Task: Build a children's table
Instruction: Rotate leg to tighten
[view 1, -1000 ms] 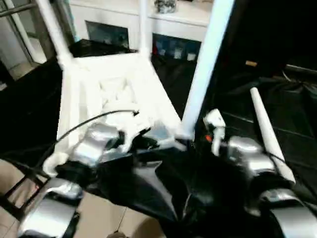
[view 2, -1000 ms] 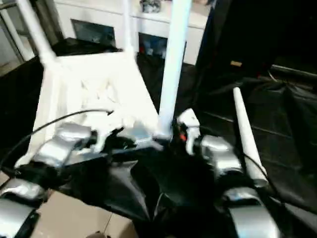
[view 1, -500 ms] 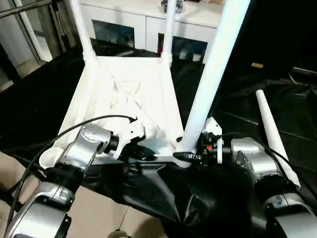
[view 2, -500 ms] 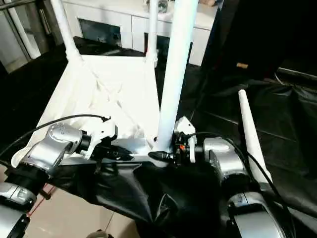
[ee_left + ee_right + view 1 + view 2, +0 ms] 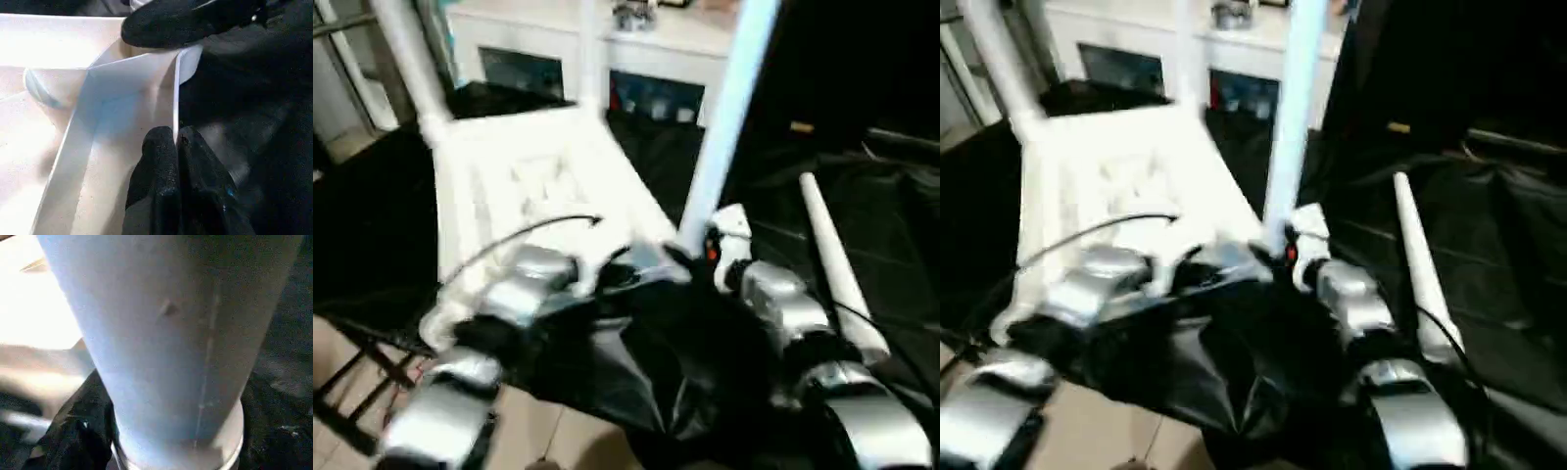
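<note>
Left gripper (image 5: 177, 147) pinches tabletop (image 5: 538, 176) rim; three legs upright; one loose.

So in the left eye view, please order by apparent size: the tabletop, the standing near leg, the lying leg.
1. tabletop, largest.
2. standing near leg, though it runs past the picture's top.
3. lying leg, smallest.

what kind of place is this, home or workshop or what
Probably an indoor room set up for assembly: a white glass-door cabinet at the back, black sheeting spread under the work, tiled floor in front.
</note>
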